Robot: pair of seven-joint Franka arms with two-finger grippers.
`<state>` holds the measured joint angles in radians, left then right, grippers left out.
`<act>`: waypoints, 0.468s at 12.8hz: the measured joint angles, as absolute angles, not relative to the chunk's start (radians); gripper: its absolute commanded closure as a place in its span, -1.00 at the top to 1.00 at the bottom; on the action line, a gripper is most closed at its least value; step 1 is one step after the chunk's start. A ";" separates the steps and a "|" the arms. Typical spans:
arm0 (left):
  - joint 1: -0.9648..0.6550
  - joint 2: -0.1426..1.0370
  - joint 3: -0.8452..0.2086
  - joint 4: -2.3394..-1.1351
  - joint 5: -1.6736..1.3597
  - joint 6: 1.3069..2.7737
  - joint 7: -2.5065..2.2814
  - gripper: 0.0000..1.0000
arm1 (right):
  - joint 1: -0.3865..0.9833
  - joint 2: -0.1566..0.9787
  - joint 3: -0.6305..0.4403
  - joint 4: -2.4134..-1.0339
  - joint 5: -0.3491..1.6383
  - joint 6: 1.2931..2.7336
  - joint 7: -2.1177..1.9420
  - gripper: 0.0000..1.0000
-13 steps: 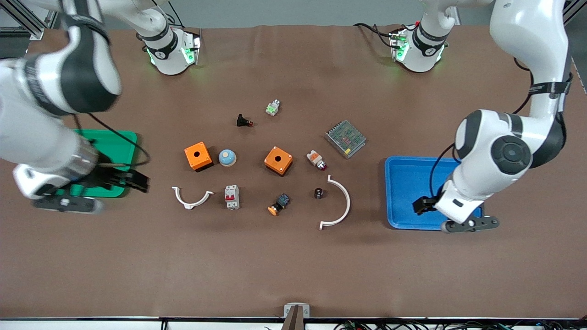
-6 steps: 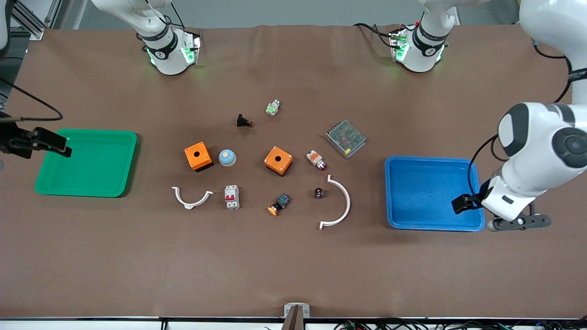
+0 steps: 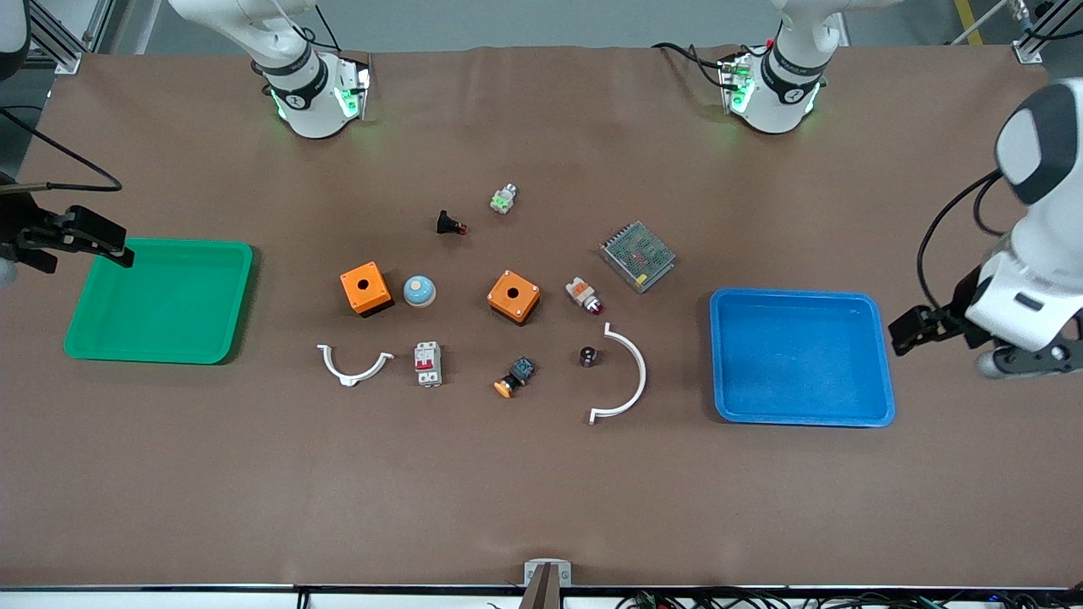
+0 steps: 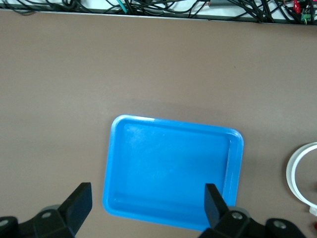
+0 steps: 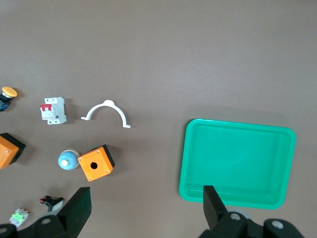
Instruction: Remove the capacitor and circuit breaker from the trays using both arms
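left gripper has cleared the blue tray's edge; both grippers' fingers spread, empty.

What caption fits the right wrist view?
Open right gripper above green tray, with breaker untouched on the table.

table: brown, matt, like smooth cloth | blue tray: shiny plastic | green tray: shiny plastic | breaker: white plastic, red bits | capacitor: black, silvery end
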<state>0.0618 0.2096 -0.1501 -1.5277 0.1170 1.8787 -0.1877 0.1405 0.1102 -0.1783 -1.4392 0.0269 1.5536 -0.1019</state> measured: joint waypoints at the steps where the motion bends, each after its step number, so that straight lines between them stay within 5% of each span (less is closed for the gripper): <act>1: 0.062 0.181 -0.150 -1.519 0.117 1.844 -0.183 1.00 | 0.142 0.104 -0.178 -1.448 0.023 1.558 -0.104 1.00; 6: 0.071 0.024 -0.152 -1.514 0.085 1.650 -0.156 1.00 | 0.145 0.070 -0.176 -1.500 0.022 1.590 -0.104 1.00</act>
